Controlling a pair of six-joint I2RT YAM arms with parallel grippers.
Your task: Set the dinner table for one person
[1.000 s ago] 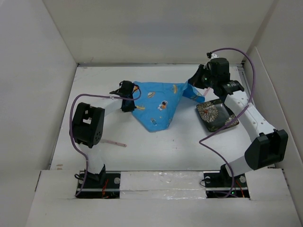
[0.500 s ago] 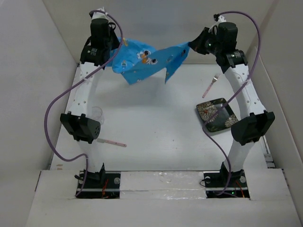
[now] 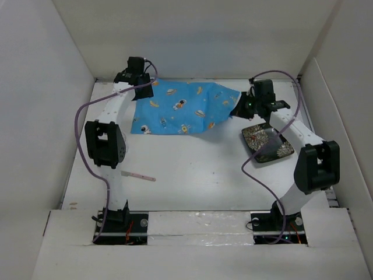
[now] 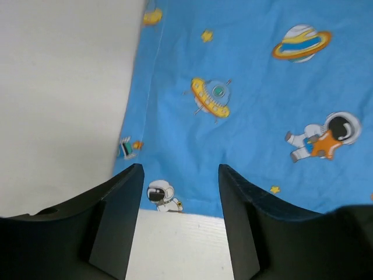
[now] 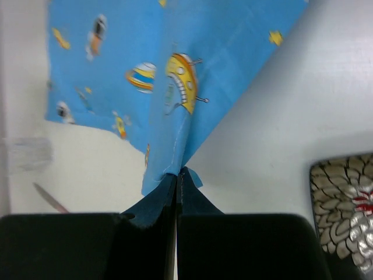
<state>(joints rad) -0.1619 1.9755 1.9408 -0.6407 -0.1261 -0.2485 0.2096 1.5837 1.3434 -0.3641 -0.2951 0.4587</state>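
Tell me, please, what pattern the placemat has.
The placemat is blue with cartoon astronauts, flying saucers, ringed planets and stars; left wrist view shows it best.

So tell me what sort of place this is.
Most likely a robot test cell, not a home: white walls box in a white table, two arms are bolted at its near edge, and a placemat and plate lie on it.

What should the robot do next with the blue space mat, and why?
Probably grip the mat with the left gripper too. The right one pinches a raised corner of the mat, which otherwise lies flat on the table, and the left gripper is open.
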